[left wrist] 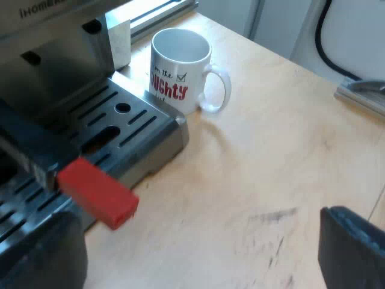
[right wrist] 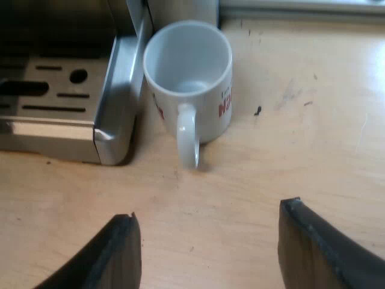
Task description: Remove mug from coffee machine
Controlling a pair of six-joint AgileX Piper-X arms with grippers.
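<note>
The right gripper (right wrist: 207,253) points at the handle of the mug (right wrist: 189,60), fingers wide apart. The left gripper (left wrist: 198,256), spread wide too, hangs by the machine (left wrist: 120,120)

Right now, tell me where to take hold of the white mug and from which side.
Take the handle: the mug stands upright on the table, handle pointing straight at the open right gripper, espresso machine close against its side. Come from the handle end, probably pinching across the loop.
</note>
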